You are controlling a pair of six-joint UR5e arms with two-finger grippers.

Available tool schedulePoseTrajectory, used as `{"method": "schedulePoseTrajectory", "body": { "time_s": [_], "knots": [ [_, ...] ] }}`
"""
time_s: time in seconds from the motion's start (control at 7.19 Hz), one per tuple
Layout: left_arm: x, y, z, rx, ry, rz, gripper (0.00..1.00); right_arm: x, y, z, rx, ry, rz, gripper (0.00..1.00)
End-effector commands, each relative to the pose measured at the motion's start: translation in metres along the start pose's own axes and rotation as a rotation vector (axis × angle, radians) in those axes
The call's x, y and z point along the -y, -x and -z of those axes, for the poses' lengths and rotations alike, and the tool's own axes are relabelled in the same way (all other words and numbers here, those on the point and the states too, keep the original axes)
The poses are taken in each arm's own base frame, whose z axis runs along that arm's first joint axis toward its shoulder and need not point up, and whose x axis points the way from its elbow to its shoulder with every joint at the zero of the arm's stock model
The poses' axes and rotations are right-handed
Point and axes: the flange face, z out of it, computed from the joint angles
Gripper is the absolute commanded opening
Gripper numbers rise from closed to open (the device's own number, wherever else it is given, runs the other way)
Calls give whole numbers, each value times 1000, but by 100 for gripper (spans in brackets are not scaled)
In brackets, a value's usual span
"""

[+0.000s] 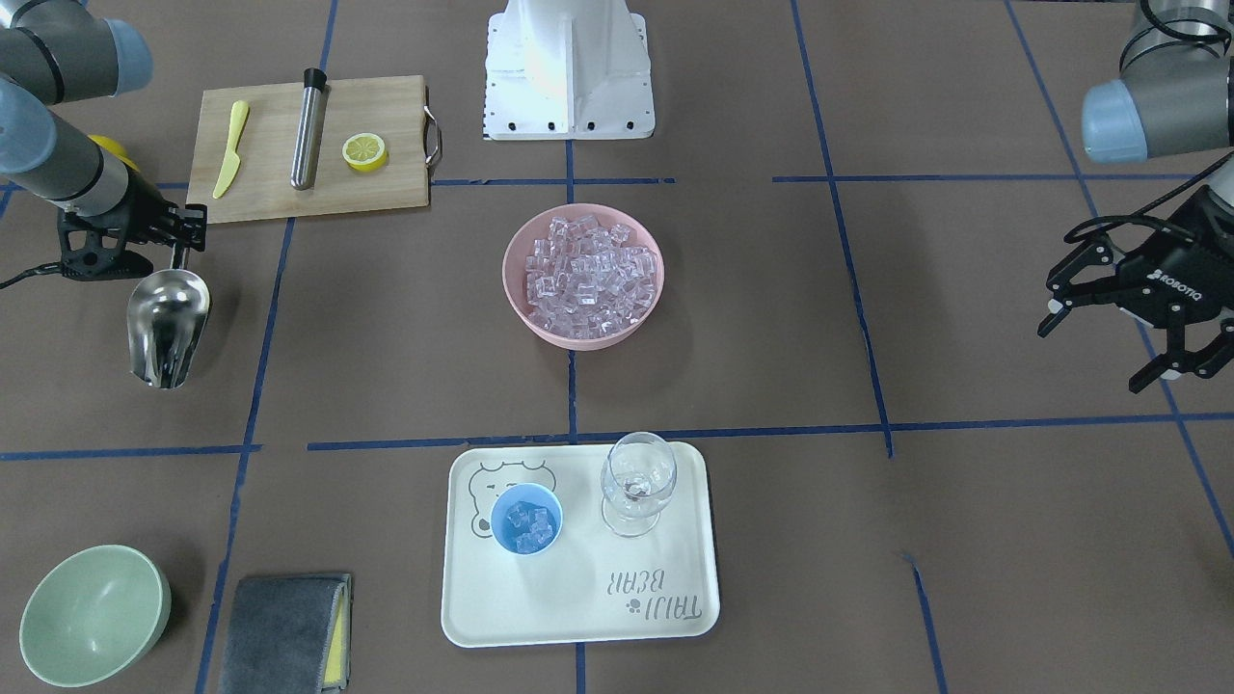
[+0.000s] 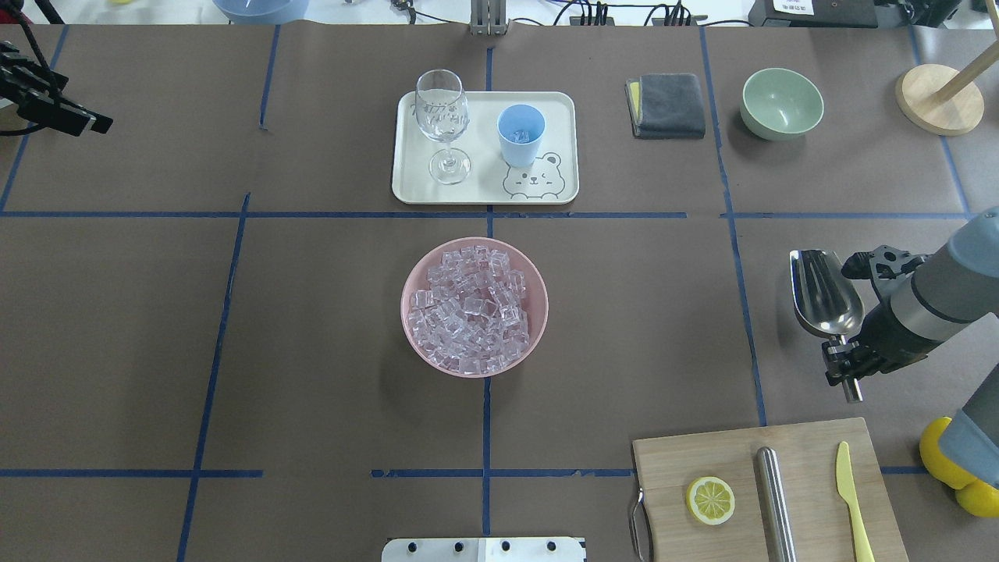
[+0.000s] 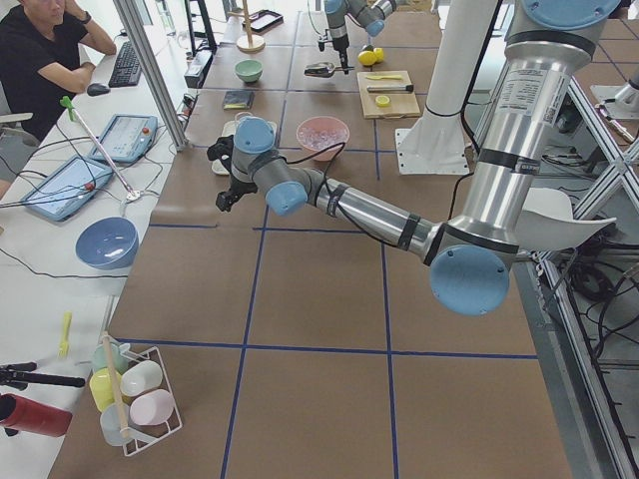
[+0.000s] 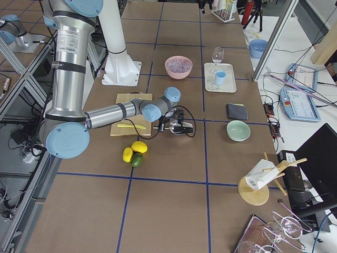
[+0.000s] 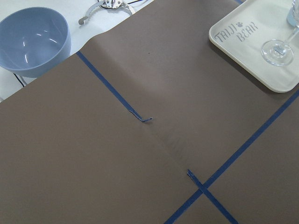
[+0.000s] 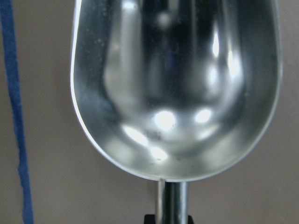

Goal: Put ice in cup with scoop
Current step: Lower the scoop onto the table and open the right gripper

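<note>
My right gripper [image 1: 172, 239] is shut on the thin handle of the shiny steel scoop [image 1: 169, 326], held low over the table at my right side. The scoop's bowl is empty in the right wrist view [image 6: 175, 88] and also shows in the overhead view [image 2: 824, 293]. The ice [image 1: 588, 275] fills a pink bowl [image 2: 414, 343] at the table's middle. The light-blue cup [image 1: 526, 519] stands on a white tray [image 1: 578, 617] and holds several ice cubes; it also shows in the overhead view [image 2: 520, 134]. My left gripper [image 1: 1094, 357] is open and empty, far out on my left.
A clear wine glass [image 1: 636, 482] stands on the tray beside the cup. A wooden board [image 1: 386, 193] near the scoop carries a yellow knife [image 1: 229, 149], a steel cylinder [image 1: 308, 130] and a lemon slice [image 1: 364, 151]. A green bowl [image 1: 92, 617] and a grey cloth [image 1: 284, 631] lie beyond.
</note>
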Motion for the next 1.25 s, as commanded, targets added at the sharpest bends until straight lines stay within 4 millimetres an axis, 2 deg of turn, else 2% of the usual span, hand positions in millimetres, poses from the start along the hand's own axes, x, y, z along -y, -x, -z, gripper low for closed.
{"method": "schedulePoseTrajectory", "body": {
  "time_s": [0.0,0.14,0.28,0.42,0.56,0.69,0.97,1.11],
  "knots": [
    [0,0,-1,0,2,2,100,4,5,-5,-7,-3,-1,1],
    [-1,2,-2,0,4,2,100,4,4,-6,-9,-2,1,45],
    [2,1,-3,0,3,1,100,5,2,-5,-14,-8,-5,99],
    [2,1,-3,0,2,0,100,8,-2,-6,-44,-40,-4,100],
    [2,1,-3,-1,4,1,100,10,2,2,-31,-67,9,100],
    [2,1,-3,-1,4,1,100,21,-10,28,-8,-125,-15,100],
    [0,3,-4,1,10,7,100,31,-35,106,50,-265,-78,100],
    [-3,4,-5,1,13,11,100,33,-46,134,67,-316,-97,100]
  ]
}}
